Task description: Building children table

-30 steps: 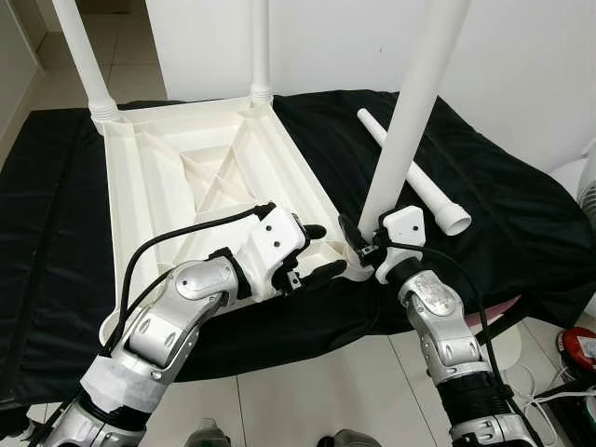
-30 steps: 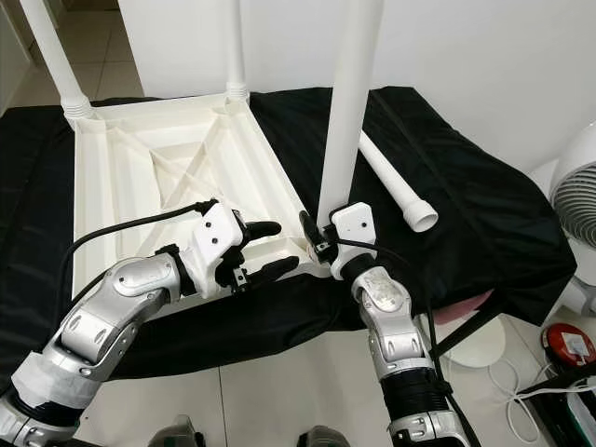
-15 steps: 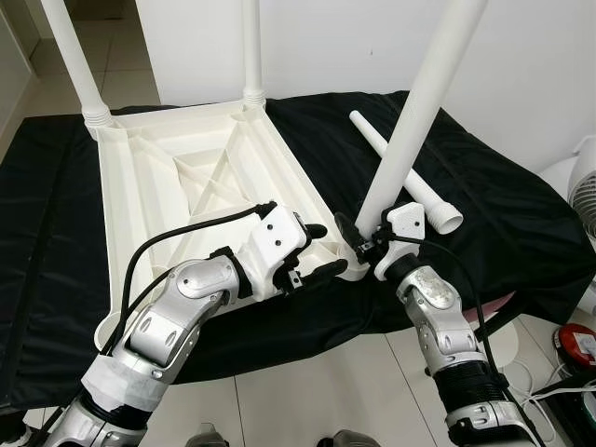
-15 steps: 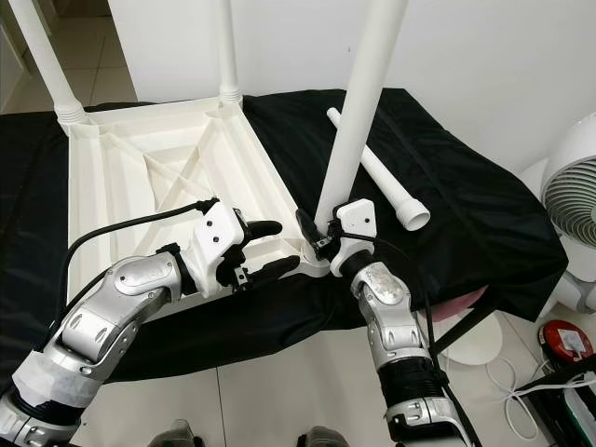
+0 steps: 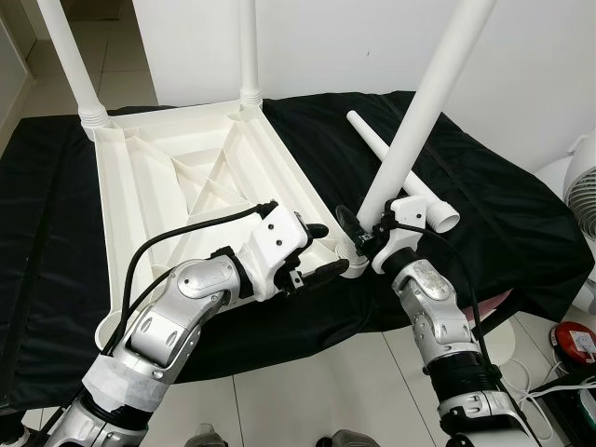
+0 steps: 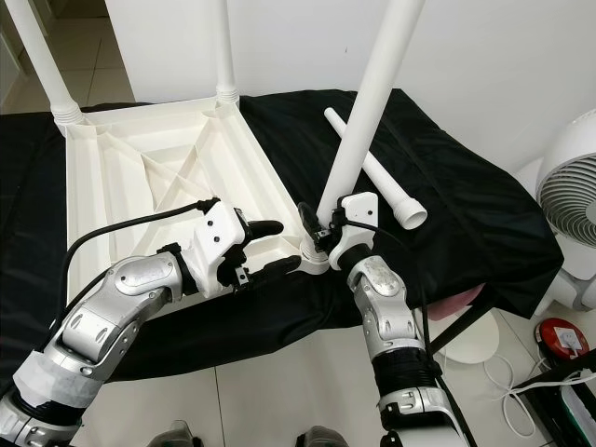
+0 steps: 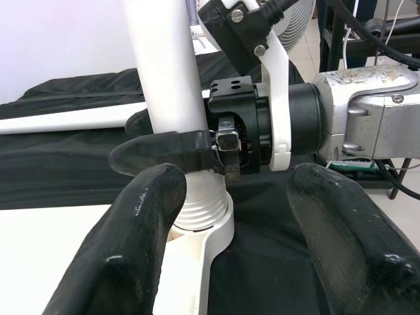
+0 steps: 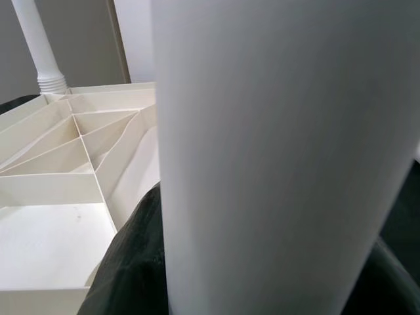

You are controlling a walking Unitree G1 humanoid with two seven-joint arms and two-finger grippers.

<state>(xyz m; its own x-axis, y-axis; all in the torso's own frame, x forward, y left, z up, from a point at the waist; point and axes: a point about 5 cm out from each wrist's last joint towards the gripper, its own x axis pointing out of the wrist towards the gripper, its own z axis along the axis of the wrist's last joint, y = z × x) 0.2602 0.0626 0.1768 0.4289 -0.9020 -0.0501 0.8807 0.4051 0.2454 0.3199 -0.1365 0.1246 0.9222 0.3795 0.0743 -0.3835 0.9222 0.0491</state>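
Note:
An upside-down white plastic table top [image 5: 140, 205] lies on a black cloth [image 5: 503, 214]. Two white legs [image 5: 65, 56] [image 5: 248, 47] stand in its far corners. My right gripper [image 5: 358, 233] is shut on a third leg [image 5: 419, 112] just above its ribbed base [image 7: 200, 213], which sits at the near right corner socket. This leg leans to the right. My left gripper [image 5: 328, 250] is open, its fingers [image 7: 131, 236] spread on either side of that same corner's rim. A fourth leg [image 5: 436, 207] lies loose on the cloth behind the held one.
A white wall stands close behind the table. A white fan [image 6: 568, 205] is at the right, with a red object [image 5: 577, 343] and cables on the tiled floor below it. The cloth's near edge hangs just past my arms.
The right wrist has turned with the leg, and the leg leans a little further right. The left gripper stays at the corner. The whole view has shifted slightly.

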